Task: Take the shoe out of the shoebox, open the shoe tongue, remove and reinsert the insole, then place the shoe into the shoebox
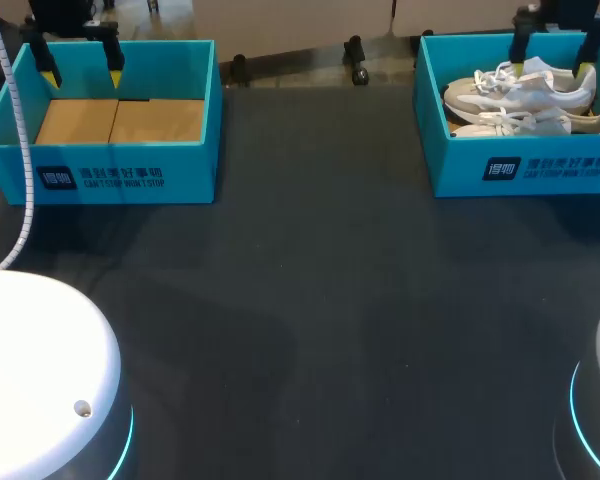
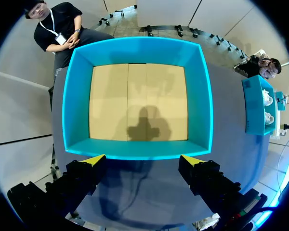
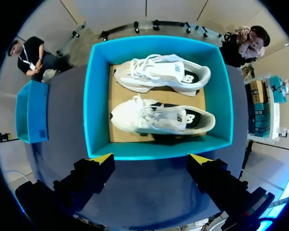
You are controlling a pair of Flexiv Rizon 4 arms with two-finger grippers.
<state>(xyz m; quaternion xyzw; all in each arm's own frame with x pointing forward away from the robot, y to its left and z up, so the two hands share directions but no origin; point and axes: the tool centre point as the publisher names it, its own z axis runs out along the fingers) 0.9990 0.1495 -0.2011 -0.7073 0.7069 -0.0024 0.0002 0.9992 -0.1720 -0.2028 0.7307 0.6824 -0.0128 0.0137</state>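
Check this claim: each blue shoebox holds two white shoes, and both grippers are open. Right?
No. Only the right shoebox holds two white shoes; the left shoebox is empty, as the left wrist view shows. The left gripper and right gripper are open.

Left shoebox [image 1: 120, 175], right shoebox [image 1: 460, 165]: teal walls, dark logo patch, tan cardboard floors. Pair of shoes [image 3: 161, 118]: white, possibly pale grey panels, black lining. Table [image 1: 310, 300]: plain dark charcoal. Fingers [image 2: 86, 168]: black, yellow tips.

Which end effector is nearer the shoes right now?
Right. The right end effector is above the shoebox holding the shoes; the left end effector is above the empty box, across the table.
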